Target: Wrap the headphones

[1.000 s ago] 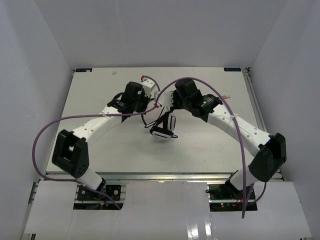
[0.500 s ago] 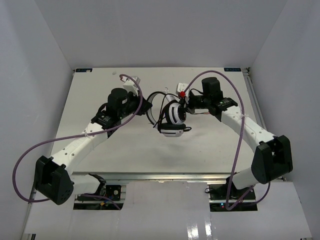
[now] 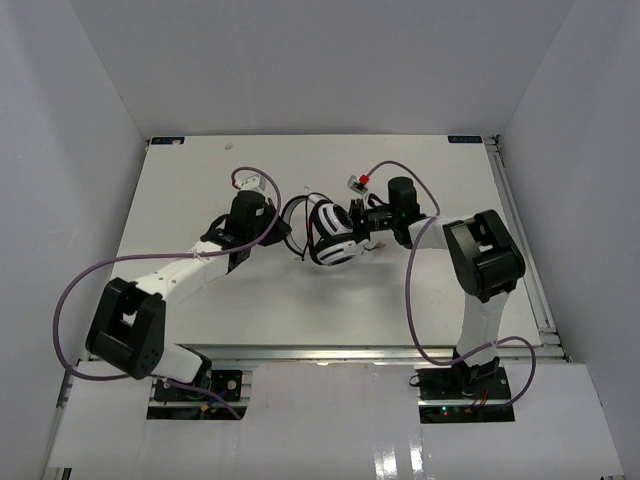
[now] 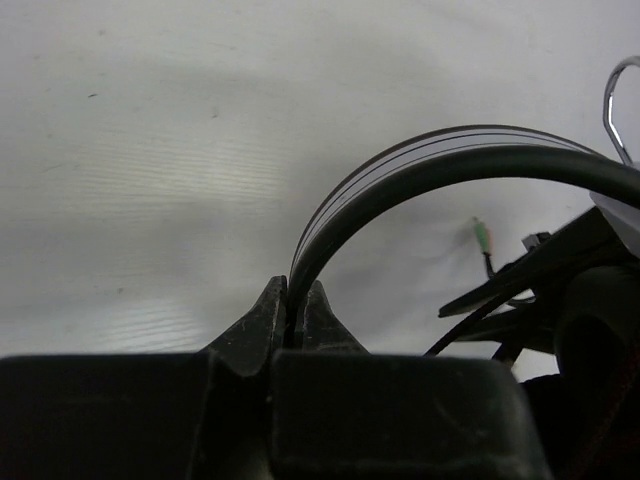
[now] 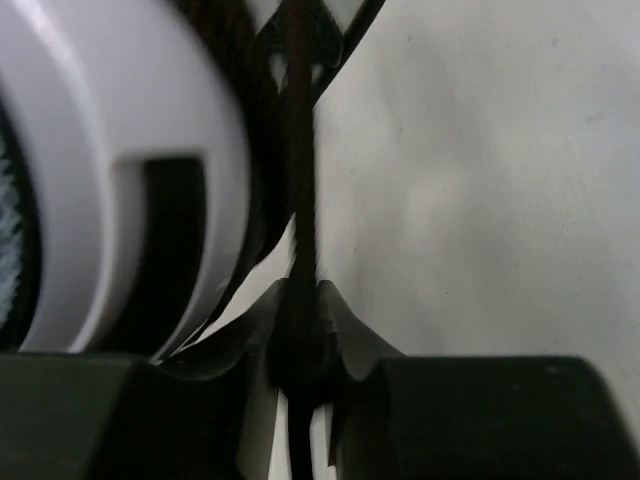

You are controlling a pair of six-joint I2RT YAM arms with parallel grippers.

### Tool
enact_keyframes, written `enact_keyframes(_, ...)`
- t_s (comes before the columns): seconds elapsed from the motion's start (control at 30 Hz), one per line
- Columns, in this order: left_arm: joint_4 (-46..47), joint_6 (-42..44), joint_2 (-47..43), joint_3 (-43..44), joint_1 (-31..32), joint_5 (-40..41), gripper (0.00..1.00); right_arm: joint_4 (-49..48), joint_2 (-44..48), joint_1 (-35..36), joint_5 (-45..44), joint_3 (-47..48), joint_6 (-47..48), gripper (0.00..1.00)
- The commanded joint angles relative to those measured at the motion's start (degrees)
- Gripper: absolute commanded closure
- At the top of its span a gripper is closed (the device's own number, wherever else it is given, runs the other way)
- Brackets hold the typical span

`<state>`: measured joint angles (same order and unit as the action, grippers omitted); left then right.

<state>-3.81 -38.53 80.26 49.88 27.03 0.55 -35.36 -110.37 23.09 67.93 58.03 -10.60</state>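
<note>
The headphones (image 3: 332,233) sit just above the middle of the top view on the white table (image 3: 190,180), held between the two arms, with one white round cup (image 3: 328,235) tilted toward the lower left and ringed in black; the left gripper (image 3: 281,222) reaches in from the left of the frame and the right gripper (image 3: 362,224) from the right, so the set lies between them; whether the cup touches the table cannot be told from above; in the left wrist view the left gripper (image 4: 288,312) has its fingers (image 4: 262,325) pressed together on the dark headband (image 4: 420,170), which rises from the bottom centre of the frame and arcs over to the right edge; a bright metal slider (image 4: 608,100) shows at the upper right corner, and a small green-tipped plug (image 4: 483,237) lies on the table at right of centre, with thin black cable running down from it; in the right wrist view the right gripper (image 5: 300,305) is around a thin black cable (image 5: 299,190) that runs straight up the middle of the frame, with the fingers (image 5: 345,325) slightly open around it at the lower centre; the white cup (image 5: 120,160) fills the left side of that frame, close beside the strand; purple arm cables (image 3: 75,290) loop at the lower left and lower right of the top view.
</note>
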Motion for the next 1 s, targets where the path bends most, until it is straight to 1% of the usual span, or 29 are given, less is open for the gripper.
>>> enact_keyframes(0.0,-0.8,-4.5,2.1,0.5,-2.8,4.7,1.0,-10.2,-5.5,0.6,4.4,3.2,-11.0,0.72)
enact_keyframes(0.07,-1.9,-5.0,2.9,0.2,-3.5,5.2,1.0,-8.2,-6.6,0.6,3.2,3.9,-10.7,0.66)
enact_keyframes(0.13,-2.8,-5.0,3.9,-0.3,-4.9,5.7,1.0,3.0,-7.4,0.6,-0.7,5.9,-4.9,0.59)
enact_keyframes(0.23,-4.8,-5.5,5.2,-0.1,-7.4,5.7,1.0,17.7,-7.7,0.3,-6.5,9.7,5.6,0.57)
enact_keyframes(0.37,-6.2,-8.0,8.3,-0.4,-10.7,3.8,1.0,21.8,-6.9,-0.6,-11.4,8.9,7.5,0.55)
enact_keyframes(0.43,-5.5,-9.9,8.8,-1.4,-12.0,2.1,1.0,25.6,-6.7,-0.6,-12.6,8.7,9.1,0.54)
enact_keyframes(0.5,-4.3,-11.2,9.1,-1.8,-12.7,0.8,1.0,28.0,-6.5,-0.5,-12.9,8.1,9.9,0.53)
enact_keyframes(0.63,-4.2,-13.8,11.0,-0.8,-12.9,-0.3,1.0,29.4,-5.5,-0.6,-12.5,6.3,10.3,0.52)
enact_keyframes(0.7,-4.4,-15.4,12.6,0.4,-13.0,-0.5,1.0,31.3,-5.1,-0.5,-12.2,6.3,13.0,0.51)
enact_keyframes(0.73,-4.5,-17.2,13.2,1.0,-13.1,-2.1,1.0,32.6,-5.1,-0.5,-12.2,6.4,13.9,0.51)
enact_keyframes(0.83,-4.8,-20.6,15.6,3.0,-13.2,-3.1,1.0,39.1,-4.6,-0.5,-11.6,6.0,17.0,0.49)
enact_keyframes(0.9,-6.7,-22.6,17.9,5.7,-13.2,-2.9,1.0,40.3,-3.4,-0.5,-11.0,4.8,18.6,0.47)
enact_keyframes(0.97,-9.6,-23.0,20.3,8.3,-13.2,-2.6,1.0,41.4,-1.3,-0.7,-12.3,3.8,20.2,0.46)
